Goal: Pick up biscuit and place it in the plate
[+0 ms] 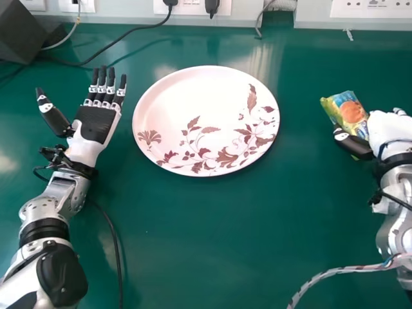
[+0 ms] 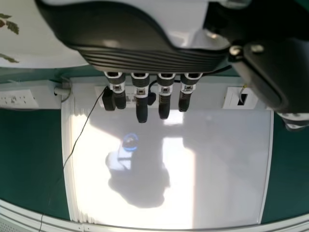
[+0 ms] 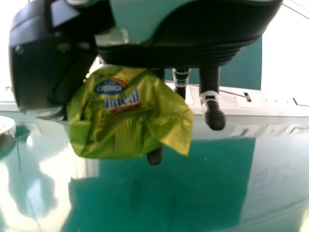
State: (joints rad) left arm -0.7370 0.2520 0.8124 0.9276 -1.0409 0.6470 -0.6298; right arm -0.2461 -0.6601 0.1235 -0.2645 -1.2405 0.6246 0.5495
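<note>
In my head view I have the biscuit (image 1: 351, 111) pinched in my right hand (image 1: 386, 127), its packet caught between the thumb (image 1: 351, 142) and fingers and sticking out on the side toward the plate (image 1: 193, 96). Hand and packet are to the right of the plate, well apart from it. On the plate's other side, my left hand (image 1: 96, 122) is open over the tabletop (image 1: 257, 232), palm up, fingers straight.
</note>
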